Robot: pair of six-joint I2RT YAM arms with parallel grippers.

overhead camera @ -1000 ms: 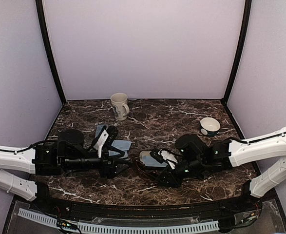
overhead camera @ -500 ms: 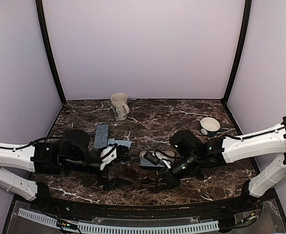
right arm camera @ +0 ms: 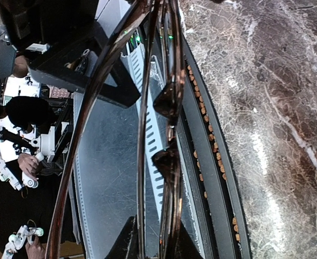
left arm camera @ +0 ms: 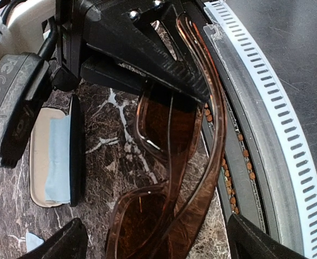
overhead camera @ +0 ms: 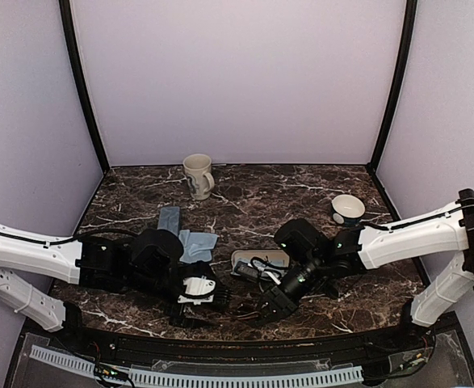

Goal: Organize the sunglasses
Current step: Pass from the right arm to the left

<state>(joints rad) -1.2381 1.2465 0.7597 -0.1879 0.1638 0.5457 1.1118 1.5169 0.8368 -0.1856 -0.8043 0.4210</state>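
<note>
Brownish sunglasses [left arm camera: 163, 124] at near edge of marble table [overhead camera: 301, 186], between both grippers, just in front of open case [left arm camera: 42, 156] (pale lining, blue cloth inside).
Right gripper [right arm camera: 150, 243]: fingertips pressed together on frame, seen edge-on in right wrist view, nose pads visible.
Left gripper [left arm camera: 158, 244]: fingers spread wide, one either side of lens end; contact with frame cannot tell.
Second, black-framed pair: not made out in any view.
Mug [overhead camera: 198, 175] and bowl [overhead camera: 348, 208] well apart, toward far side.
</note>
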